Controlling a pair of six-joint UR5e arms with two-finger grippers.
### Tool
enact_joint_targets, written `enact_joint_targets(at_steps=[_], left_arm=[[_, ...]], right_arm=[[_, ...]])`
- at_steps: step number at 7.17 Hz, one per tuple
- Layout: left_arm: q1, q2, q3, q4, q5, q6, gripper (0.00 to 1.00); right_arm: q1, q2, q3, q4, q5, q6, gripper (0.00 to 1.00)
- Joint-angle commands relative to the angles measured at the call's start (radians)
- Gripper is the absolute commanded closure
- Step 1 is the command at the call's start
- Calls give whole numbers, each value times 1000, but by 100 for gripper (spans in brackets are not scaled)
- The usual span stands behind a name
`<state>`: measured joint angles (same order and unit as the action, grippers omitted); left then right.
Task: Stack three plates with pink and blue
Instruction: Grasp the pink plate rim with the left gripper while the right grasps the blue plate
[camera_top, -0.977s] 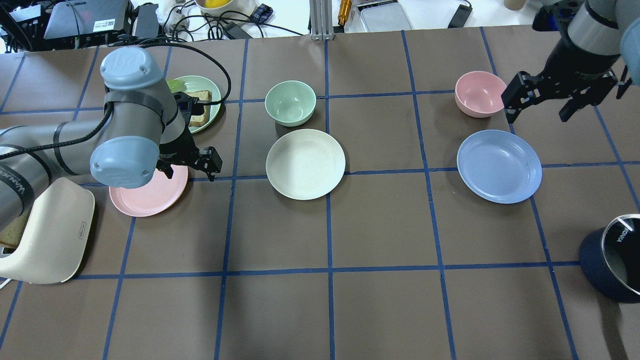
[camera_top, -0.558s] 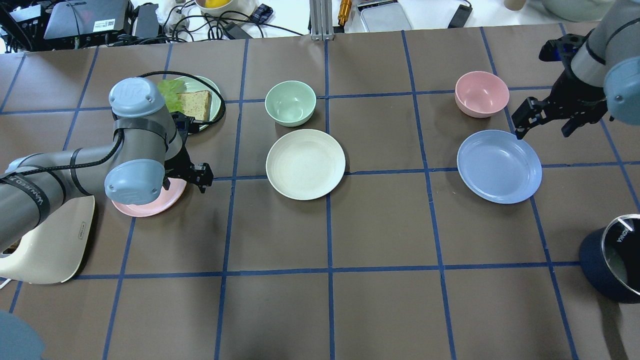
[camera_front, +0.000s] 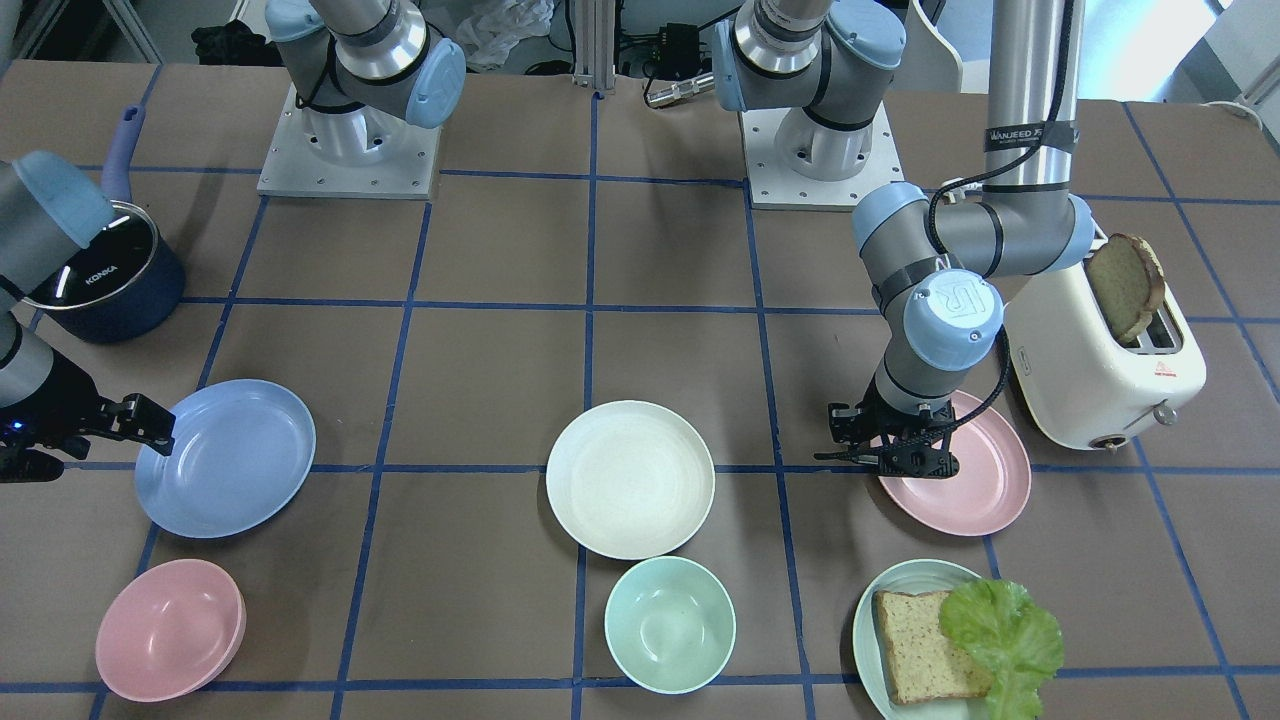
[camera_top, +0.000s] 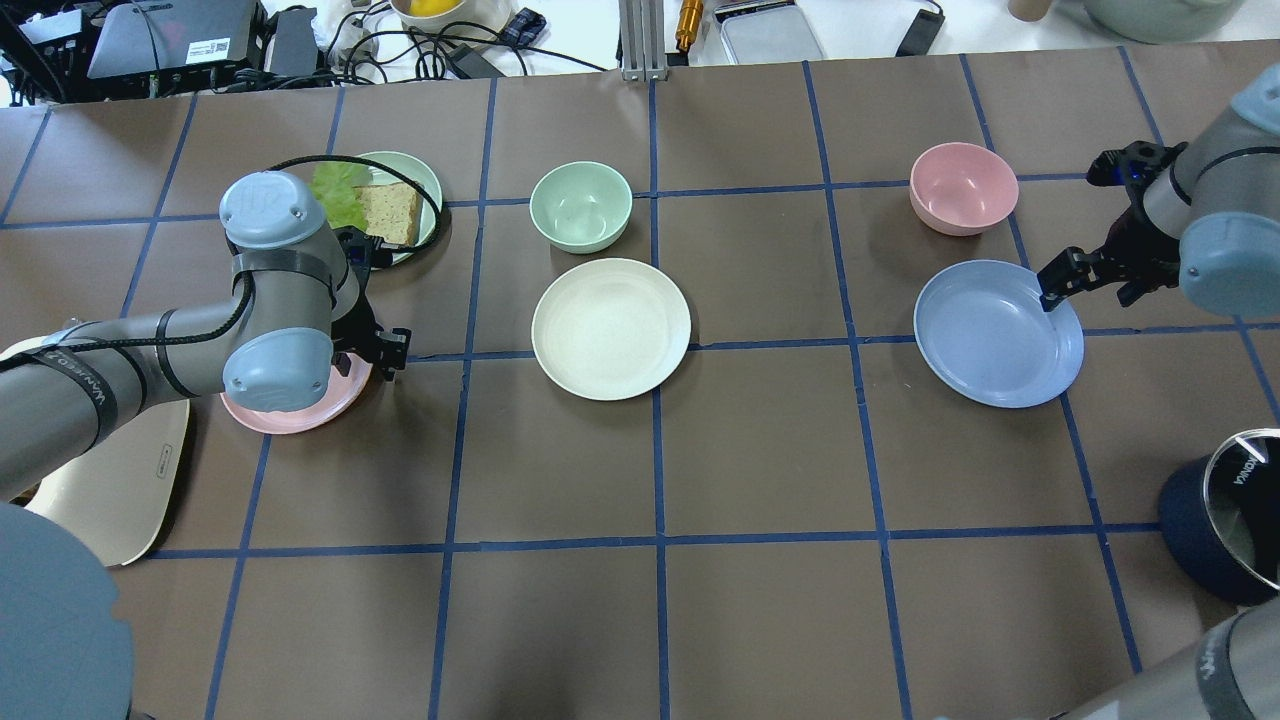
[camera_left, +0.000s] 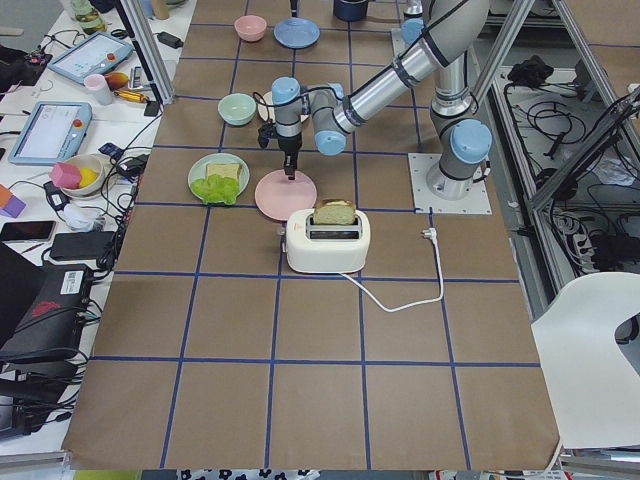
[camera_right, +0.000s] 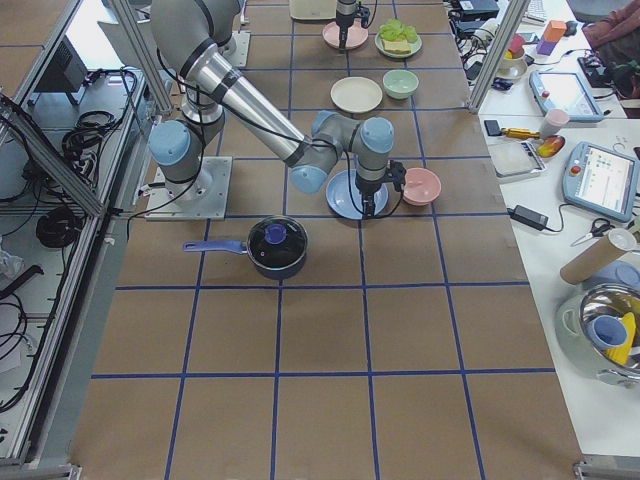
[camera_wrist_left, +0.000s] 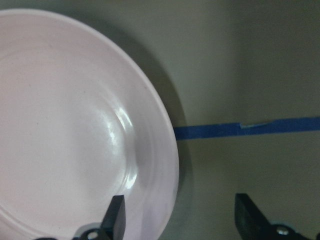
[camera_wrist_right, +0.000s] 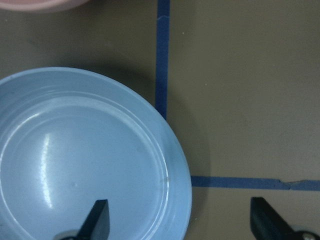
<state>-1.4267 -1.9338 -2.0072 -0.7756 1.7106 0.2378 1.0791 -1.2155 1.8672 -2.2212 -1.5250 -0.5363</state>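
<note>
The pink plate (camera_top: 300, 408) lies at the left, the cream-white plate (camera_top: 610, 328) in the middle and the blue plate (camera_top: 995, 335) at the right, all flat on the table and apart. My left gripper (camera_top: 375, 355) is open and low, its fingers (camera_wrist_left: 115, 217) astride the pink plate's (camera_wrist_left: 65, 125) inner-side rim. My right gripper (camera_top: 1092, 288) is open and low, its fingers (camera_wrist_right: 97, 220) astride the blue plate's (camera_wrist_right: 85, 160) outer rim. Neither plate is lifted. In the front-facing view the left gripper (camera_front: 890, 455) is on the pink plate (camera_front: 975, 485), and the right gripper (camera_front: 85, 445) is by the blue plate (camera_front: 225, 460).
A pink bowl (camera_top: 962, 187) sits just beyond the blue plate. A green bowl (camera_top: 581, 205) is just beyond the cream plate. A pale green plate with bread and lettuce (camera_top: 425, 190) is beyond the pink plate. A toaster (camera_front: 1090, 370) and a dark pot (camera_top: 1225, 515) stand at the table's ends.
Both arms have come down. The left gripper has dropped onto the pink plate's rim. The right gripper has dropped from near the pink bowl to the blue plate's rim.
</note>
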Motion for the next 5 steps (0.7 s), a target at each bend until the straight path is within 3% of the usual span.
enact_joint_targets(at_steps=[1, 2, 4, 5], left_arm=[[-8, -4, 2, 22, 1, 6, 100], [-11, 1, 2, 38, 0, 24, 100], [-78, 61, 7, 27, 3, 9, 100], [-140, 76, 43, -9, 39, -6, 100]], right_arm=[[-28, 39, 7, -27, 22, -34, 10], [-30, 42, 13, -23, 25, -25, 16], [-39, 39, 24, -12, 57, -28, 41], [-42, 45, 26, -11, 58, -30, 59]])
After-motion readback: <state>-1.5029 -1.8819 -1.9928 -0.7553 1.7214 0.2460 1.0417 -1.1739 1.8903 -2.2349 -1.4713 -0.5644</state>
